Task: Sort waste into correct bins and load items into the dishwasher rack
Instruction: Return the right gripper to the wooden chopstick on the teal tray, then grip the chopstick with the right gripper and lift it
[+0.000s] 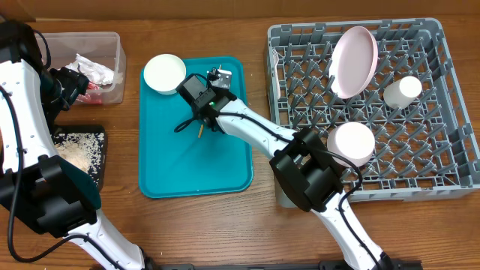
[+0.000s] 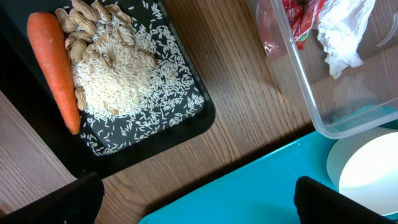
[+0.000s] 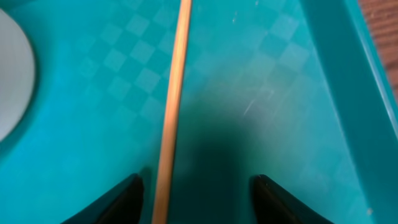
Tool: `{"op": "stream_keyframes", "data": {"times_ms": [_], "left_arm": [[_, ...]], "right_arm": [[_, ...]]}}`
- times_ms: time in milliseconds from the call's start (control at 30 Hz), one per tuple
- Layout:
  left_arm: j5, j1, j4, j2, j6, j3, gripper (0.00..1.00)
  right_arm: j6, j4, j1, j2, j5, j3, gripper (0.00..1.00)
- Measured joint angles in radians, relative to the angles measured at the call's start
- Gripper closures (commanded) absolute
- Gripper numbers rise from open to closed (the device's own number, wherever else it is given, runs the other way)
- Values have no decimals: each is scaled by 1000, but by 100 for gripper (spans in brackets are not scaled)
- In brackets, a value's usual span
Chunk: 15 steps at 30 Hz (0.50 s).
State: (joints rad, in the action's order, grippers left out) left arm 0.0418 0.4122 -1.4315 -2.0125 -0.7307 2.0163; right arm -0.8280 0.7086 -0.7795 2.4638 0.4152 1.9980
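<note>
Right wrist view: right tool [image 3: 198,182] stands open astride the stick [image 3: 172,112] lying flat on the tray [image 3: 280,93], off-centre, so closing could roll it clear, ungripped.

A thin wooden stick [image 3: 174,93] lay on the teal tray [image 3: 267,74], running ahead from between the parted jaws, nearer the left one. A white bowl [image 3: 9,81] showed ahead-left, and wooden worktop [image 3: 387,18] ahead-right.
</note>
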Motion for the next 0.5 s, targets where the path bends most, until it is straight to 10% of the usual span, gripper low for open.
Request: {"op": "stream_keyframes", "data": {"times_ms": [500], "left_arm": [[0, 0, 0, 0, 0, 0, 0]], "right_arm": [[-9, 134, -12, 17, 119, 23, 60]]}}
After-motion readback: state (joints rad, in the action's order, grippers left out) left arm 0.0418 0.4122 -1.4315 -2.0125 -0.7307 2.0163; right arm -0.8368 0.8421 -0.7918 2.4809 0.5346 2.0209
